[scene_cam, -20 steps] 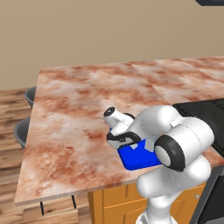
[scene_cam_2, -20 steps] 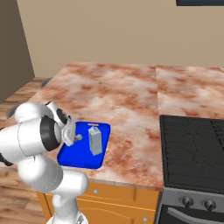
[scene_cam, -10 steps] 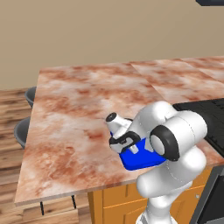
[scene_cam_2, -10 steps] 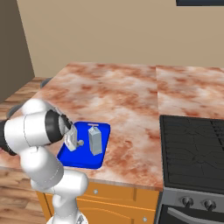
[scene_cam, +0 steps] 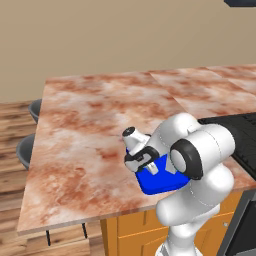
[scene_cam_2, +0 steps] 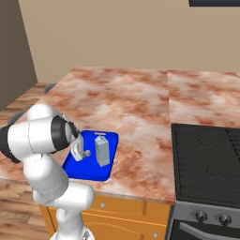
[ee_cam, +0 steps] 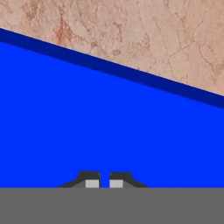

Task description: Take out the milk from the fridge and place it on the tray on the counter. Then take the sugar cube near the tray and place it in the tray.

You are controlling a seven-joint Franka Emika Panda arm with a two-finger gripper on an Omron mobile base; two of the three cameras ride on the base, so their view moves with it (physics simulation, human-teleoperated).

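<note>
From my left base view I see the big white arm [scene_cam: 200, 165] bent low over the counter [scene_cam: 95, 130]. It blocks most of the tray [scene_cam: 162, 181], so I see just a blue corner of it near the counter's front edge. The black stove top [scene_cam: 240, 132] sits to the right.

My right base view shows more. Here I see the whole blue tray [scene_cam_2: 91, 168] lying flat on the counter [scene_cam_2: 136, 103] near the front edge. The milk [scene_cam_2: 101, 150] stands upright inside the tray. The gripper [scene_cam_2: 78, 152] hangs low over the tray, just beside the milk but not touching it. Whether something tiny sits at its tips, I cannot tell from here. The stove [scene_cam_2: 206, 159] is well apart on the right.

My hand view looks straight at the tray's blue floor [ee_cam: 109, 122], with its darker rim and marbled counter [ee_cam: 131, 30] beyond. The two finger tips [ee_cam: 92, 178] are pressed almost together, with only a thin gap and nothing I can make out between them.
</note>
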